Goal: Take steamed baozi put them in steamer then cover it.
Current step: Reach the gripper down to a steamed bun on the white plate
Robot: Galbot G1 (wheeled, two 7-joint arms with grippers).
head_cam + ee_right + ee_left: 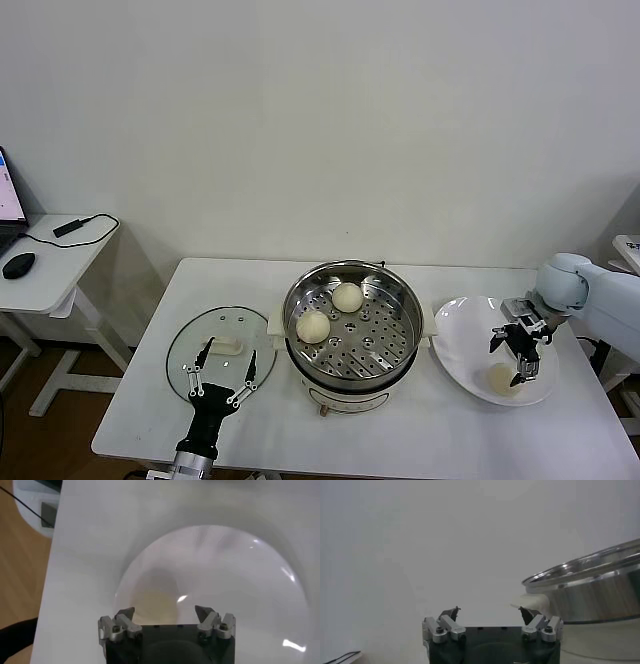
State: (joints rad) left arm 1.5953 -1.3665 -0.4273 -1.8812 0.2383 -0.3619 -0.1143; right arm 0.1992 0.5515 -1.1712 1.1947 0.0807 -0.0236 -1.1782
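The steamer [350,335] stands mid-table with no cover on; its steel wall also shows in the left wrist view [592,590]. Two baozi lie on its perforated tray, one at the back [347,296] and one at the left [313,325]. A third baozi [499,378] lies on the white plate [460,345] to the right. My right gripper [512,358] is open just above it. In the right wrist view the baozi [155,600] lies between the open gripper's [165,612] jaws. My left gripper [222,370] is open over the glass lid [195,345], and is empty in its wrist view [490,612].
The glass lid with its white handle [230,346] lies flat on the table left of the steamer. A white side table [45,265] with a mouse [18,265] and a cable stands at the far left. The table's front edge runs close to my left arm.
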